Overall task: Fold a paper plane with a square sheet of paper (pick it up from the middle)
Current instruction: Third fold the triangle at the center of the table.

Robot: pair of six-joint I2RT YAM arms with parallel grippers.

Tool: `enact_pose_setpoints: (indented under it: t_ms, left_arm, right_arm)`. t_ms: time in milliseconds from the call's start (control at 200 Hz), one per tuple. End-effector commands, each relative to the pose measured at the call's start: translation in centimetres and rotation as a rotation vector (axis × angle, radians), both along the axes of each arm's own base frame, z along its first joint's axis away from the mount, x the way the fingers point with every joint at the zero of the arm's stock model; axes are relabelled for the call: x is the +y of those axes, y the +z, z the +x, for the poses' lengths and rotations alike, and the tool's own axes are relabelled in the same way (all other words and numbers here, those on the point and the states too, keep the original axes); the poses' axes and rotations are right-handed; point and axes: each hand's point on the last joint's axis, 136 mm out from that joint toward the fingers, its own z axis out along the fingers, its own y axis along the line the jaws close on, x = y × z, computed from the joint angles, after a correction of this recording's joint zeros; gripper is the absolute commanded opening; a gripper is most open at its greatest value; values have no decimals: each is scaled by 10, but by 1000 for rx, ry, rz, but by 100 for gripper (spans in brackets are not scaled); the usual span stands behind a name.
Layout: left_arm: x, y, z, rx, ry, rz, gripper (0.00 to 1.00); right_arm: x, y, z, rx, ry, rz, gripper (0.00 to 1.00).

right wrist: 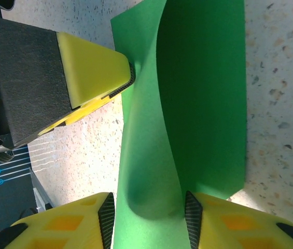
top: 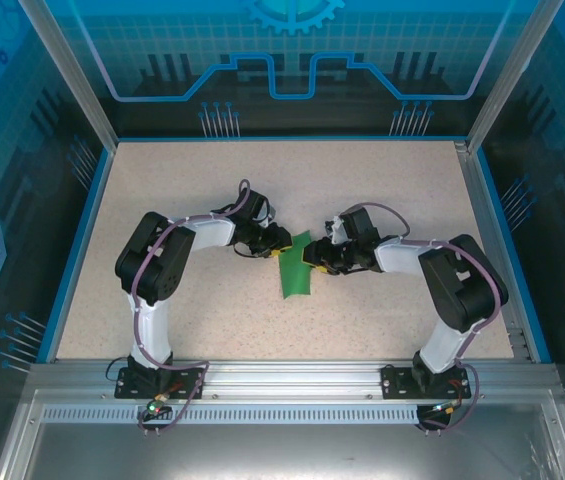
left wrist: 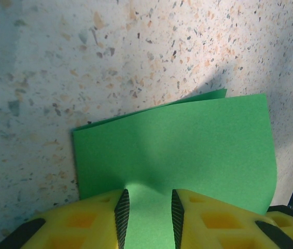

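From above, the square sheet of paper (top: 294,278) is partly hidden beneath the right gripper (top: 314,262), both wrist views cut it off at their bottom edge, and whether that gripper grips it is unclear.

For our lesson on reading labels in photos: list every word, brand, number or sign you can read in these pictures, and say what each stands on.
No readable text anywhere.
Paper: plain green, no print.
Back wall: a gear drawing and line patterns, no letters or numbers.
Arms: no label that can be made out.
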Motion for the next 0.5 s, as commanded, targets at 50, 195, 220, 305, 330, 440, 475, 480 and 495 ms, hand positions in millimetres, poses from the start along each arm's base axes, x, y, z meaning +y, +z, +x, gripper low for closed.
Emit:
enact_pose_setpoints:
  t_ms: [50, 195, 220, 305, 330, 440, 475, 480, 495]
  left_arm:
    - [12, -21, -22, 69, -16, 60, 32]
    - [12, -21, -22, 70, -16, 60, 32]
    - [12, -20, -21, 67, -16, 60, 32]
    - [12, -20, -21, 66, -16, 60, 32]
    - [12, -20, -21, 68, -15, 60, 32]
    - [12, -19, -21, 66, -15, 57, 32]
    - [12, -18, -21, 62, -18, 56, 32]
    - [12, -18, -21, 63, -18, 55, 32]
    - [12, -18, -21, 63, -17, 54, 32]
  right_arm:
    - [-2, 1, 13, -10, 8, 27, 46]
    - [-2, 3, 20, -27, 25, 30, 50]
    - [0, 5, 21, -32, 36, 39, 50]
    - [5, 8, 25, -37, 67, 53, 49]
    - [4, 7, 25, -32, 67, 45, 49]
    - [1, 3, 22, -19, 70, 22, 43]
    - [0, 2, 21, -13, 72, 17, 41]
    - [0, 2, 20, -13, 73, 18, 40]
    - [0, 1, 20, -12, 73, 19, 39]
